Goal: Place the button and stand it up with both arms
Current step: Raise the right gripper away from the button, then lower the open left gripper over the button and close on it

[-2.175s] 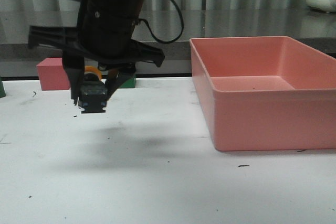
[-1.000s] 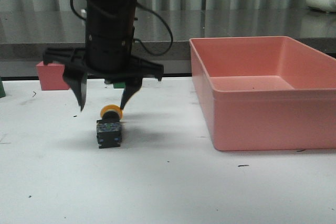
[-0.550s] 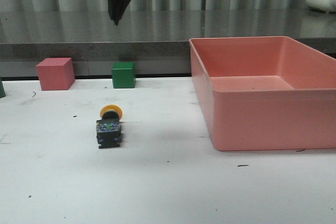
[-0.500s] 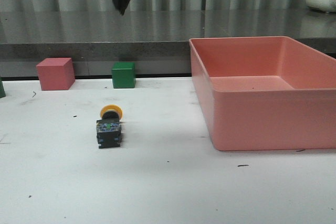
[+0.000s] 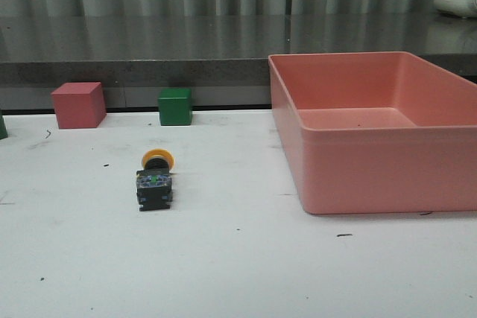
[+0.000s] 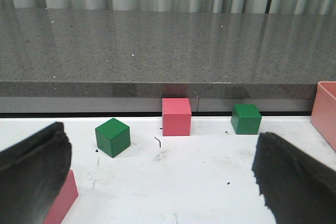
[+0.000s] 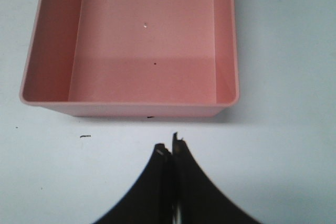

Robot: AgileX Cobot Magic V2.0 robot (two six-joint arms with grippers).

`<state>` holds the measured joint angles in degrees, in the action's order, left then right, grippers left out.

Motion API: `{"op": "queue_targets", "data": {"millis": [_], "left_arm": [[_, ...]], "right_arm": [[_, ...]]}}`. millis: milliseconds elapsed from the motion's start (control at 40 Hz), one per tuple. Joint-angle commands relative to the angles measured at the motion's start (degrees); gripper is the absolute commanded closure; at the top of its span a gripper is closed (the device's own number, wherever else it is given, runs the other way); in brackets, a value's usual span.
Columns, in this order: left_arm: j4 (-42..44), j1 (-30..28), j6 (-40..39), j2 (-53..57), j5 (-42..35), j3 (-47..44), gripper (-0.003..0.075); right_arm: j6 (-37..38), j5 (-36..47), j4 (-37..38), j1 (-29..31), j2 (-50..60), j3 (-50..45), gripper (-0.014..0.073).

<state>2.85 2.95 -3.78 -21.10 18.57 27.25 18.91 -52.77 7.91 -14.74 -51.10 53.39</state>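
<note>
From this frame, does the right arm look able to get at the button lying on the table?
Probably yes. The button lies on open table, apart from the pink bin and the cubes. The right end effector is shut and holds nothing.

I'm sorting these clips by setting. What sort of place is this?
Probably a lab or test bench for robot manipulation, not a home. A scuffed white table holds plain coloured cubes, a pink bin and an industrial push-button, with a grey counter and curtains behind.

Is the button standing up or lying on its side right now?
Lying on its side. In the front view the button rests on the table with its yellow cap pointing toward the back wall and its dark base facing the camera.
</note>
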Motion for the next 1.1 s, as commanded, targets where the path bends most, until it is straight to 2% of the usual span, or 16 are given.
{"op": "queue_targets", "data": {"millis": [0,150,250,375,600,800,950,1075], "left_arm": [[-0.39,-0.11,-0.19,-0.74,-4.1,2.13,0.0049],[-0.39,-0.11,-0.19,-0.74,-4.1,2.13,0.0049],[-0.39,-0.11,-0.19,-0.74,-4.44,2.13,0.0049],[-1.12,-0.11,-0.19,-0.88,-4.69,2.13,0.0049],[-4.77,2.31,-0.09,-10.24,-3.85,5.34,0.0049],[-8.02,11.96,-0.09,-25.62,-1.91,11.56,0.0049],[-8.34,19.18,-0.09,-37.83,4.52,18.99,0.0049],[-11.77,21.89,-0.09,-49.23,12.32,27.26,0.0049]], "right_arm": [[-0.79,8.17,1.36,0.37,10.19,-6.32,0.0654],[-0.79,18.55,4.85,0.37,29.14,-20.51,0.0654],[-0.79,22.59,5.13,0.37,35.98,-24.83,0.0654],[-0.79,23.45,5.13,0.37,41.69,-27.56,0.0654],[-0.79,22.79,5.13,0.37,43.32,-28.37,0.0654],[-0.79,23.1,5.13,0.37,43.32,-29.32,0.0654],[-0.79,23.32,5.13,0.37,43.32,-29.32,0.0654],[-0.79,23.25,5.13,0.37,43.32,-29.32,0.0654]]}}
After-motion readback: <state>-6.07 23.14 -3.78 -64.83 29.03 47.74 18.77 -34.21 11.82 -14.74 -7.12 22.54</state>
